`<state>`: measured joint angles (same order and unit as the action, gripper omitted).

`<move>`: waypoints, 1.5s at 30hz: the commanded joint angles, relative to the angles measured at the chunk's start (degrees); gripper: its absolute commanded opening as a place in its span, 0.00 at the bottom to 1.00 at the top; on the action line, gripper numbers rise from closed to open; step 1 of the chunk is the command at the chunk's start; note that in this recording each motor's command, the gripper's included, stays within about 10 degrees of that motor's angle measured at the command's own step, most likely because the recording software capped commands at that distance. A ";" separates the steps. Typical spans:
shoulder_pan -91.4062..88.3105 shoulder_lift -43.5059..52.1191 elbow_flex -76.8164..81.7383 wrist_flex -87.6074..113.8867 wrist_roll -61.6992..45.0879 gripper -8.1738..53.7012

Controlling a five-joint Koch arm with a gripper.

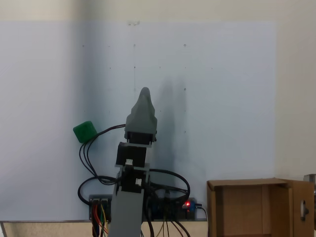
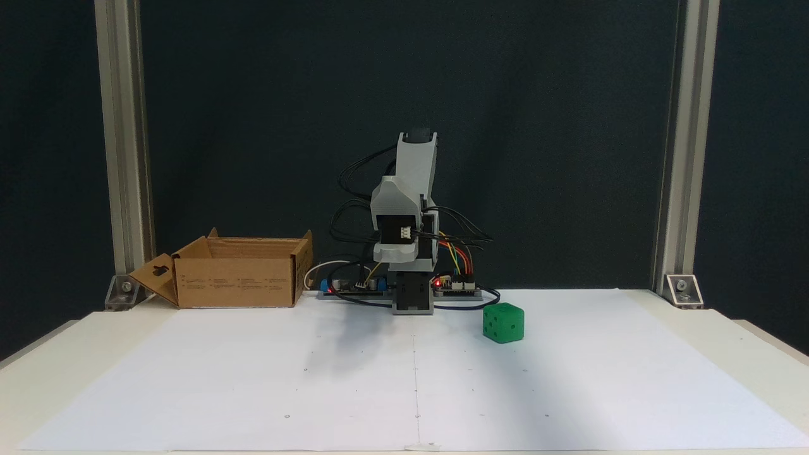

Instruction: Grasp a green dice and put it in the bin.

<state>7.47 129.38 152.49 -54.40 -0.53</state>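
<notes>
A dark wall stands behind a pale bench that is covered with one white paper sheet, and two metal posts rise at the back corners of the bench.

The arm is folded up over its base, and the grey plastic pincer is about halfway up it, in front; in the fixed view from above it points away from the base as one narrow tip. The two jaws lie one behind the other there, so I cannot tell if the pincer is open or closed. Nothing is seen in it.

There is one green dice. It is a small cube with rounded corners and dark pips, so it has no long axis. It sits flat on the paper, just beside the base, on the right of it in the front fixed view, with one edge turned toward that camera. It is apart from the pincer.

There is one bin, a brown cardboard box with plain walls and open flaps. It stands on the other side of the base, well apart from the dice, near the left post.
</notes>
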 commanded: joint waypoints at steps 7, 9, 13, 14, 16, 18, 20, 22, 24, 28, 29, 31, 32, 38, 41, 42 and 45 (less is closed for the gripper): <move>-2.29 6.33 -1.93 11.14 -0.18 0.81; -2.29 6.33 -7.73 16.59 -0.18 0.81; -2.29 6.24 -17.75 30.13 0.44 0.81; -2.29 6.24 -19.34 33.47 0.62 0.81; -2.29 6.24 -21.36 39.79 0.70 0.81; -2.37 6.24 -24.08 45.77 0.70 0.81; -3.25 6.24 -27.77 52.19 0.79 0.81; -5.10 6.24 -31.46 58.78 0.70 0.83; -6.42 6.15 -35.24 64.93 0.70 0.83; -9.05 5.27 -45.00 77.32 1.58 0.83; -9.67 4.83 -47.62 80.31 1.67 0.83; -11.87 2.99 -52.65 86.55 1.67 0.83; -13.01 2.11 -55.20 89.72 1.67 0.83; -23.64 -4.92 -71.37 109.67 0.79 0.83; -32.34 -6.06 -72.25 119.60 -0.26 0.83; -34.89 -6.50 -72.86 122.59 -0.26 0.83; -39.81 -8.53 -74.53 131.20 -1.58 0.83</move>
<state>-30.59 121.29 83.14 70.49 -0.53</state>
